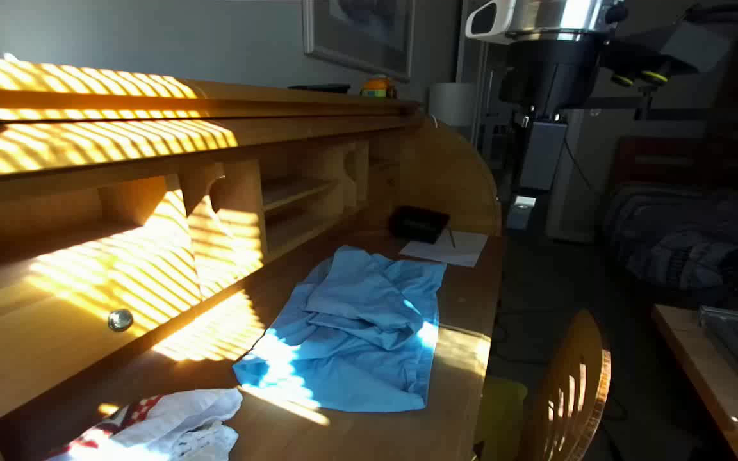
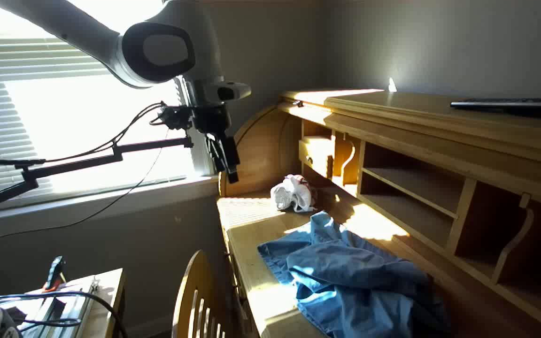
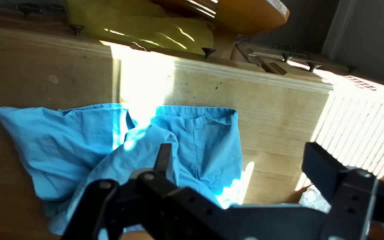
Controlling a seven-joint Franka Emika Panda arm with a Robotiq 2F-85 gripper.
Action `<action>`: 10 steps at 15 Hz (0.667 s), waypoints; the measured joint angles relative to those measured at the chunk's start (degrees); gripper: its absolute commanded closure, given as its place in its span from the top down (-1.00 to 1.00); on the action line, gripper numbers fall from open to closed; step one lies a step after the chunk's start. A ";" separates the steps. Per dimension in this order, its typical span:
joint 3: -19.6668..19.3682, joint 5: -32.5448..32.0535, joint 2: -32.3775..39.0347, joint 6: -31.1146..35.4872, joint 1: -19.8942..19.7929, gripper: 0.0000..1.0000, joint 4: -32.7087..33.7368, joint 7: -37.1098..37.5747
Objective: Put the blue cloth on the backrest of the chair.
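Large honey-coloured wooden roll-top desk [image 1: 244,192], pigeonholes [image 2: 402,220] along its back; curved, slatted wooden chair backrest [image 1: 580,349] stands just beside its front. Light-blue fabric cloth [image 1: 362,320] lies rumpled on the desktop [image 2: 251,234] (partly sunlit), apart from the backrest; near it, a crumpled white-and-red bundle [image 2: 293,195], material unclear. Black two-fingered robot gripper [image 3: 240,160] hangs higher than the desktop, fingers [image 3: 322,166] spread wide apart in the wrist view.

I hold my claw [image 3: 237,156] higher than the desk [image 1: 465,304]. On the desk, the cloth [image 1: 356,326] lies between a bundle [image 2: 291,193] and a sheet of paper [image 1: 468,250]. Cubbyholes [image 1: 298,192] line the desk behind the cloth; before the desk, apart from the cloth, stands the chair [image 1: 580,339], and past it, in an exterior view, a table [image 1: 702,355].
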 measured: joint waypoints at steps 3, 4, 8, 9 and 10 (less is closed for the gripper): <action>0.00 0.00 0.00 0.00 0.00 1.00 0.00 0.00; 0.00 0.00 0.00 0.00 0.00 1.00 0.00 0.00; -0.14 -0.01 0.10 0.00 0.00 1.00 0.01 0.04; -0.47 -0.49 0.46 0.13 -0.21 1.00 0.03 0.63; -0.96 -1.70 1.21 0.52 -0.76 1.00 0.09 1.66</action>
